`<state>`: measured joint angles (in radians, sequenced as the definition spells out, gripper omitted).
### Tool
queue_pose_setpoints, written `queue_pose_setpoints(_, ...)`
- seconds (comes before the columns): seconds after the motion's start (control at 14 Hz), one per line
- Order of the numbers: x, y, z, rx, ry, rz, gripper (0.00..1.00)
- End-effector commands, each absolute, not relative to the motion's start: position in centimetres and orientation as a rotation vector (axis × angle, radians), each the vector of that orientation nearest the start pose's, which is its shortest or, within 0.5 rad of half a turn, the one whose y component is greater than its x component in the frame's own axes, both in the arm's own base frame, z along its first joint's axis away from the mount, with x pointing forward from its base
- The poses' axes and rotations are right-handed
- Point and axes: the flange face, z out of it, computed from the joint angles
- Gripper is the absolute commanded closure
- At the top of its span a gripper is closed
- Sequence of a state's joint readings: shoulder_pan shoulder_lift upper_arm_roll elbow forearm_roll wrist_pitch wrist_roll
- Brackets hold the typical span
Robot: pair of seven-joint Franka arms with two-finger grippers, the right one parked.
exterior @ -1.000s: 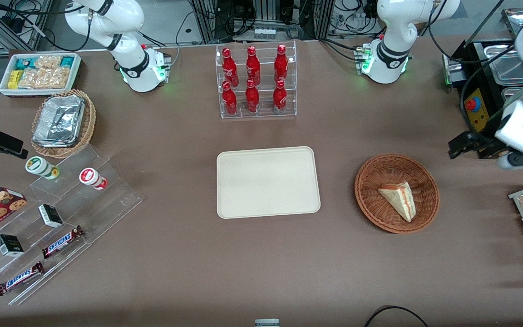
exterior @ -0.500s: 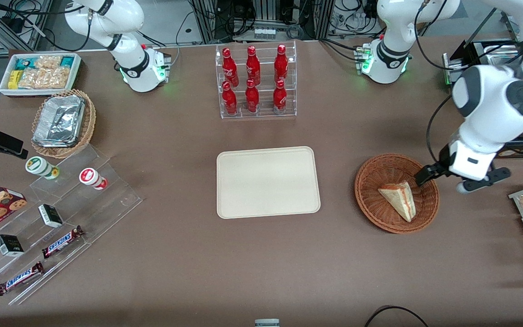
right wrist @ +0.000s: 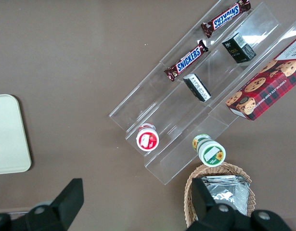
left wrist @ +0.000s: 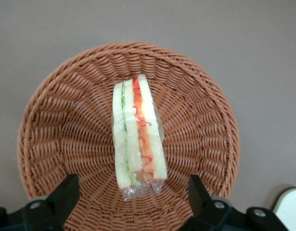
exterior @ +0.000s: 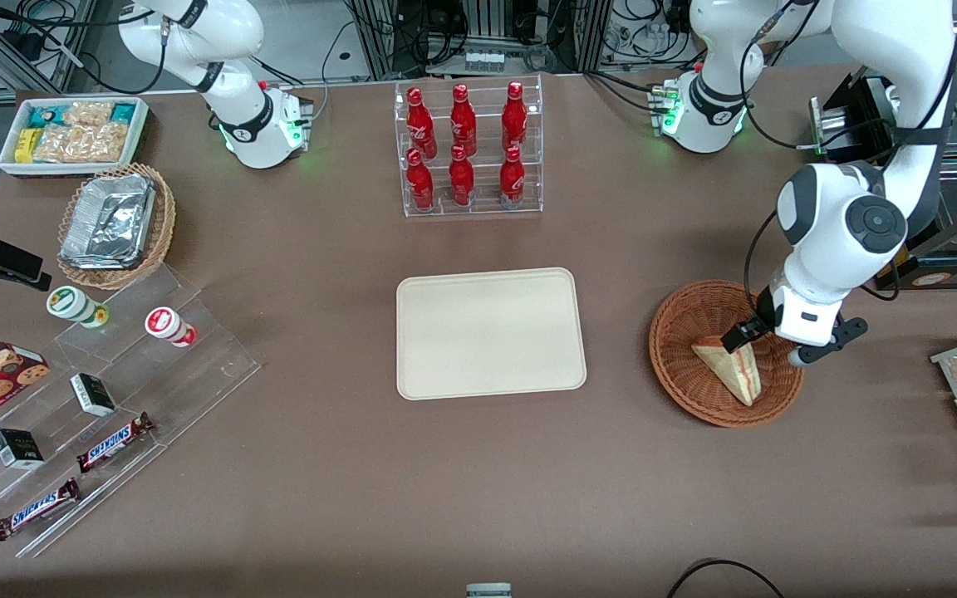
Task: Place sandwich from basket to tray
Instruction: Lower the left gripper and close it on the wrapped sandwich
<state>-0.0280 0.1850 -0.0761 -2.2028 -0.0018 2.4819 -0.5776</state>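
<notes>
Gripper spread wide above sandwich in basket; wrap seemingly unlabelled; tray bare.

The pincer hangs spread over the sandwich in the basket, the tray well apart on the tabletop.
</notes>
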Motion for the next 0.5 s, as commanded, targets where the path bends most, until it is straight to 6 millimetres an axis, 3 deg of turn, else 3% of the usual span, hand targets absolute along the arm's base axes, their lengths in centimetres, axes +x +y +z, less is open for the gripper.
queue_pose_setpoints(0.0, 56.1, -6.1, 28.0, -3.094, -0.790, -0.151, 0.00)
queue_pose_setpoints(0.07, 56.2, -6.1, 27.1, -3.096, -0.791, -0.158, 0.08)
queue_pose_setpoints(0.14, 56.3, -6.1, 26.3, -3.098, -0.795, -0.162, 0.25)
queue_pose_setpoints(0.21, 56.4, -6.1, 25.8, -3.093, -0.814, -0.156, 0.54)
queue_pose_setpoints(0.29, 56.8, -6.2, 25.9, -3.092, -0.827, -0.162, 1.00)
queue_pose_setpoints(0.43, 57.4, -6.4, 26.5, -3.097, -0.824, -0.183, 1.00)
